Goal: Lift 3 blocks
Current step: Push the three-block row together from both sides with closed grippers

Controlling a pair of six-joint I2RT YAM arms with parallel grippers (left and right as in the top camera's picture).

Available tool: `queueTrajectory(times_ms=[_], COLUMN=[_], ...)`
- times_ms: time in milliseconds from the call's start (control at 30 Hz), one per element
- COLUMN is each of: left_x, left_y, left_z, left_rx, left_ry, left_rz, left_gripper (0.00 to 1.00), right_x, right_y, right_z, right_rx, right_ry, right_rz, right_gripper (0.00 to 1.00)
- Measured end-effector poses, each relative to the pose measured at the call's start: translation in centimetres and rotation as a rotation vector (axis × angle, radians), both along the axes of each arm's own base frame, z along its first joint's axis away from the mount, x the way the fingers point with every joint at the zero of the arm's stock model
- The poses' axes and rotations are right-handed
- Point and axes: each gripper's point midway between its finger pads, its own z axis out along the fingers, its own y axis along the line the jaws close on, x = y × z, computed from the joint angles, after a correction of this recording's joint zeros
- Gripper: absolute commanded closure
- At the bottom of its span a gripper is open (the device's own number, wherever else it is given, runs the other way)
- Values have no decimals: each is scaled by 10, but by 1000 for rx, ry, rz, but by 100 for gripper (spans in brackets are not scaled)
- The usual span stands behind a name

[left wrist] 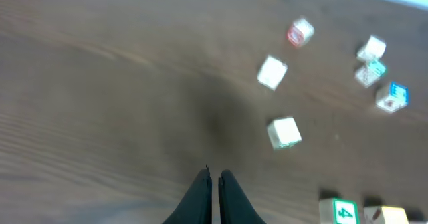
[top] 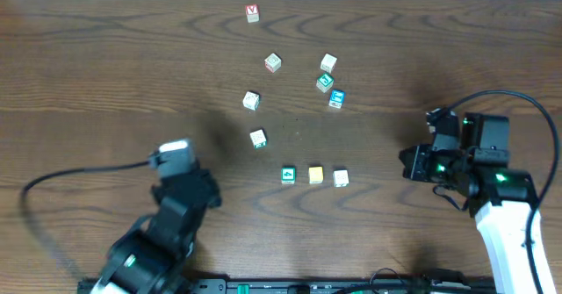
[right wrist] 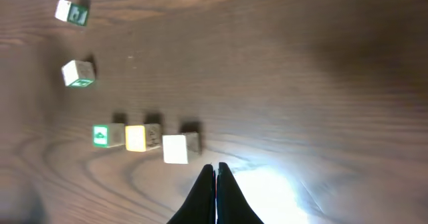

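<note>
The three blocks of the task lie in a short straight row on the tabletop (top: 105,66), between the two arms: the green-faced block (top: 288,175), the yellow block (top: 315,175) and the pale block (top: 341,178), close side by side, none of them lifted yet. The right end effector (right wrist: 215,169) has its fingers pressed together with nothing between them; the pale block sits just ahead and slightly left of its tips, with the yellow and green ones strung out farther left. The left end effector (left wrist: 214,178) is likewise pressed together and empty, and the green-faced block lies well off to the right of its tips, at the lower edge of its wrist view. The lined-up row probably lets the arms squeeze it from both ends, so that all three rise as one bar; closed fingers would make firm pressing faces for that. The pale cube with green edging (top: 257,139) and the other scattered cubes lie beyond the row, apart from it.
</note>
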Motion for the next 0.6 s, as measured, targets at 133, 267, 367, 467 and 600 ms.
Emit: queueTrajectory(times_ms=[133,267,367,467,600], left_x=[17,26,30,29,16], left_y=[-18,-36,-50,-59,-60], left_z=[-41,-68,-79,-94,-119], left_rx=[-29,-65,-93,-115,-118], left_ry=[133,224,254,290,363], left_rz=[-58,-128,-183,-220,-240], left_gripper=[93,92,93,93,93], right_x=[-3,-8,-8,-7,-7], right_y=[12,19,22,27,34], right_z=[-24,-50,-63,-74,-87], right_rx=[49,66,64,56,27], right_ry=[73,145,162,176,195], right_rz=[31,51,65,81,112], right_gripper=[99,99,99,99,99])
